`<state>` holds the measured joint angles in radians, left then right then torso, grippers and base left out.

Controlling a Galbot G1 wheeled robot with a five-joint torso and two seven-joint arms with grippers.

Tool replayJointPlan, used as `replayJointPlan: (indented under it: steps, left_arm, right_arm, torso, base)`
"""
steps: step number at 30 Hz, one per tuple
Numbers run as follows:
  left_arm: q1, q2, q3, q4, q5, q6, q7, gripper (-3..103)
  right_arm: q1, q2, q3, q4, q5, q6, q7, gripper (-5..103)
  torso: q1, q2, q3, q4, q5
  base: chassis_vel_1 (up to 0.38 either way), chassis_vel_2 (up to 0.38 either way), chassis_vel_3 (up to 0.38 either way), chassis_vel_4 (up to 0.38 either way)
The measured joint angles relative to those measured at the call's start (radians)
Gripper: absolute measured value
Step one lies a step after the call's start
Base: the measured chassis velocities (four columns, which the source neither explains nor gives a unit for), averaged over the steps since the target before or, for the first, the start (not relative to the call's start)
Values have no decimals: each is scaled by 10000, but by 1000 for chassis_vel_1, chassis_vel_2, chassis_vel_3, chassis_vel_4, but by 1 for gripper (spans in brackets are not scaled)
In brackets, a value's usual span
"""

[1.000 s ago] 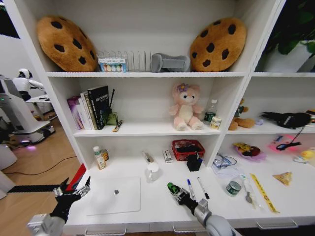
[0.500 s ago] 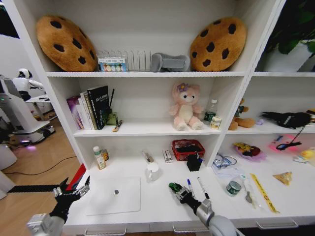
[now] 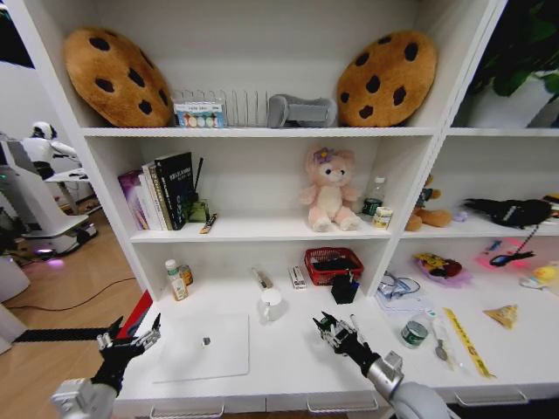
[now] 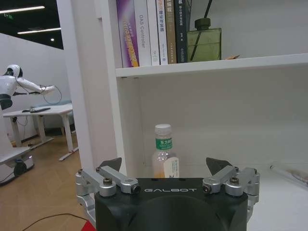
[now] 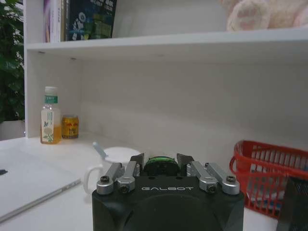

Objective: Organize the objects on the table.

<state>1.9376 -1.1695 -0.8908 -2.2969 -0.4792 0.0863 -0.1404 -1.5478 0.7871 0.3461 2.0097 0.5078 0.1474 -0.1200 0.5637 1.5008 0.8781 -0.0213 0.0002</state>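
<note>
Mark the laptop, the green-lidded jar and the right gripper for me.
laptop (image 3: 203,347): head view, middle of its closed silver lid.
green-lidded jar (image 3: 414,333): head view, on its side wall.
right gripper (image 5: 160,162): right wrist view, between its fingertips, shut on a green piece.

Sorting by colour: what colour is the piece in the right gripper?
Green; the piece sits between the right gripper's fingers, best seen in the right wrist view.

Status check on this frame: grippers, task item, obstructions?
Right gripper shut on green piece, above table near markers. Left gripper open, idle left of laptop. White mug nearby.
</note>
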Motion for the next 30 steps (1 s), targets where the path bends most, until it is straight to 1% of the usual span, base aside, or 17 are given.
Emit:
replayJointPlan:
  steps: [2,3,4,6,7,9,10,12,13,17,18,20,21,23,24,27,30]
  left_arm:
    - [3,-16,-1,0,0,-6,2,99]
    - [3,-51,10,3,12,-15,2,99]
    - [3,-51,10,3,12,-15,2,99]
    - [3,-130,69,7,78,-40,18,99]
    - [3,-130,69,7,78,-40,18,99]
    - [6,-157,96,4,111,-62,36,99]
    - [6,-157,96,4,111,-62,36,99]
    - [-5,-77,104,6,113,-78,47,99]
    - [-5,-77,104,6,113,-78,47,99]
    - [-15,-75,109,60,137,-118,58,99]
    - [-15,-75,109,60,137,-118,58,99]
    - [-41,-63,208,90,189,-120,66,99]
    - [-41,-63,208,90,189,-120,66,99]
    - [10,-82,238,138,275,-161,132,99]
    - [10,-82,238,138,275,-161,132,99]
    - [61,-126,235,189,351,-200,165,99]
    - [77,-143,266,200,405,-205,169,99]
  right_arm:
    - [200,-176,-11,265,175,-92,46,37]
    - [514,-436,-25,592,458,-259,123,37]
    - [514,-436,-25,592,458,-259,123,37]
    - [1277,-1063,-79,1093,1166,-554,243,37]
    - [1277,-1063,-79,1093,1166,-554,243,37]
    - [1863,-1640,-25,1477,1944,-722,213,37]
    - [1863,-1640,-25,1477,1944,-722,213,37]
    - [2357,-2449,324,1942,2992,-753,-293,37]
    - [2357,-2449,324,1942,2992,-753,-293,37]
    - [3729,-3164,386,2189,4325,-949,-746,37]
    - [3729,-3164,386,2189,4325,-949,-746,37]
    - [4822,-3278,144,1986,4986,-1253,-919,37]
    - [4822,-3278,144,1986,4986,-1253,-919,37]
    - [6189,-3296,-359,1258,5550,-1589,-1235,37]
    - [6189,-3296,-359,1258,5550,-1589,-1235,37]
    - [7317,-3272,-924,410,6027,-1766,-1574,37]
    - [8027,-3148,-1289,-180,6113,-1791,-1856,37]
  torso:
    - [0,0,0,-1,0]
    - [0,0,0,1,-3]
    - [0,0,0,1,-3]
    - [1,0,0,3,-2]
    - [1,0,0,3,-2]
    - [1,0,0,3,-1]
    - [1,0,0,3,-1]
    - [0,0,0,-4,-3]
    - [0,0,0,-4,-3]
    - [0,0,-1,1,-4]
    - [0,0,-1,1,-4]
    - [0,0,0,1,-3]
    - [0,0,0,1,-3]
    - [1,0,0,1,-1]
    - [1,0,0,1,-1]
    - [1,-1,0,-1,-1]
    - [1,0,0,0,0]
  base:
    - [0,0,0,0]
    - [0,0,0,0]
    - [0,0,0,0]
    - [0,0,0,0]
    - [0,0,0,0]
    - [0,0,0,0]
    - [0,0,0,0]
    - [0,0,0,0]
    - [0,0,0,0]
    - [0,0,0,0]
    - [0,0,0,0]
    - [0,0,0,0]
    - [0,0,0,0]
    - [0,0,0,0]
    - [0,0,0,0]
    - [0,0,0,0]
    - [0,0,0,0]
